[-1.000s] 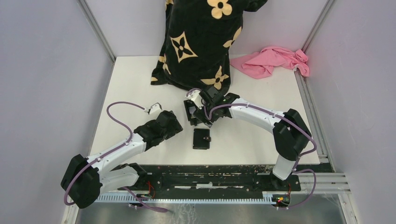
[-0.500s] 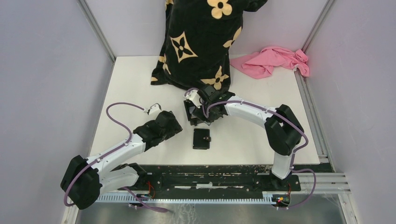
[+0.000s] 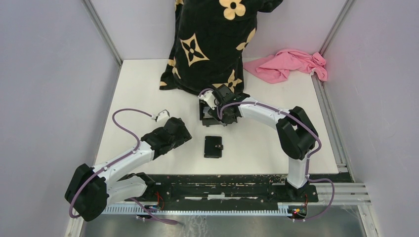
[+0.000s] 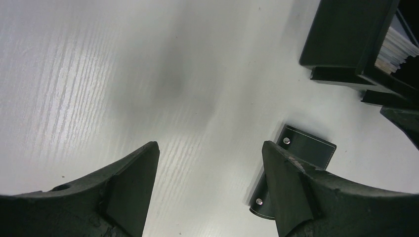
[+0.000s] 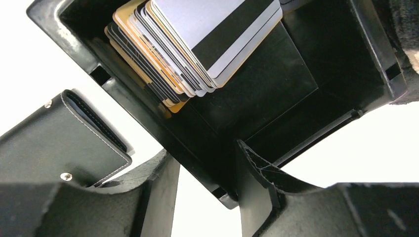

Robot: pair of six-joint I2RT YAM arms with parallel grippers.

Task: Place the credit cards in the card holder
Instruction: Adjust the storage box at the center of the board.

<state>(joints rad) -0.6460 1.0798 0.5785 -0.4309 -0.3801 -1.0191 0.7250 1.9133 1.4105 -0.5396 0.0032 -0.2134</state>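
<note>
Straddles tray [image 5: 286, 84] wall with right gripper [image 5: 202, 153], clamp unclear, likely shifting tray of credit cards [image 5: 197, 44]; poises left gripper [image 4: 210, 163] agape, nine o'clock of card holder [image 3: 213, 146].

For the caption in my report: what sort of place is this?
Probably a robot test cell in a lab: a white table closed in by plain grey panels, with the left arm and right arm bolted to a rail at its near edge.

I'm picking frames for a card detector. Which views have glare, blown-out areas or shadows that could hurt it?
Left wrist: streaky glare on the table, a soft shadow blotch mid-frame, card holder readable. Right wrist: table blown out to white, black tray interior very dark, yet the stacked cards sharp. Top external: even light, faint shadows, cards too small to make out.
</note>
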